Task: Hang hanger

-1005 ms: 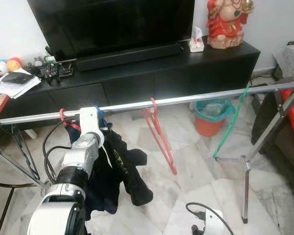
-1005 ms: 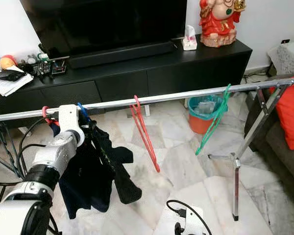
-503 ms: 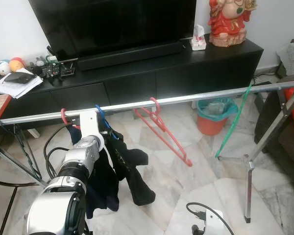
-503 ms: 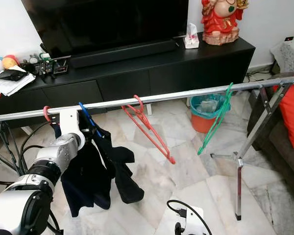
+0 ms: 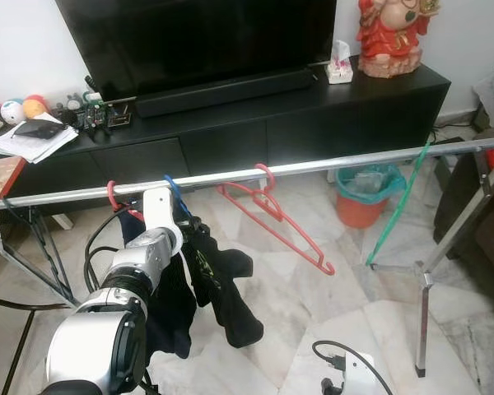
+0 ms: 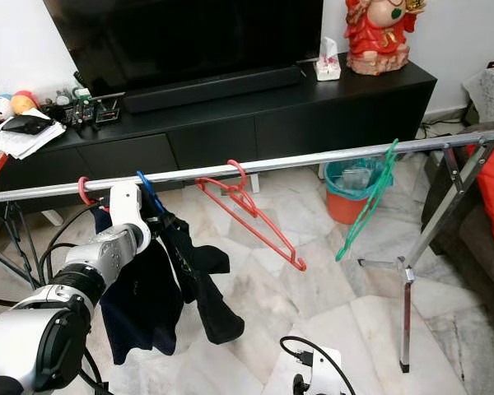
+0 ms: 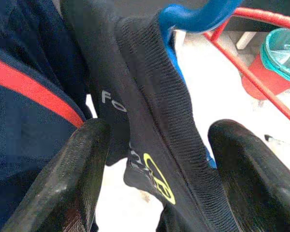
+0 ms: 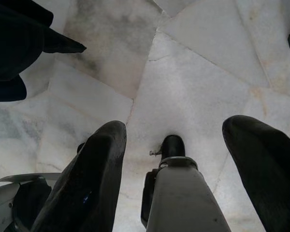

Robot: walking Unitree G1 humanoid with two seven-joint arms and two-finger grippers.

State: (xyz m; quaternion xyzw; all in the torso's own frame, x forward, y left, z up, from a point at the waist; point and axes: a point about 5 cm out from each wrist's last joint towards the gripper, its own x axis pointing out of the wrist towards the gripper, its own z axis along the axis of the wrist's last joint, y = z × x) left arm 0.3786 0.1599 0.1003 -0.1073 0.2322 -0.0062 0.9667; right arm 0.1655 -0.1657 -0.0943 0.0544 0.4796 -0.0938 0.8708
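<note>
Left wrist view: left pincer (image 7: 157, 159) fingers apart, dark garment (image 7: 150, 130) between them on blue hanger (image 5: 172, 190), hooked on rail (image 5: 329, 167) near its left end. Right pincer (image 8: 176, 169) spread above floor.

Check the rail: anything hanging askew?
Yes. The empty red hanger sits mid-rail tilted far off vertical, its lower end kicked out toward the green hanger. The green one also slants. The dark garment on the blue hanger droops bunched.
</note>
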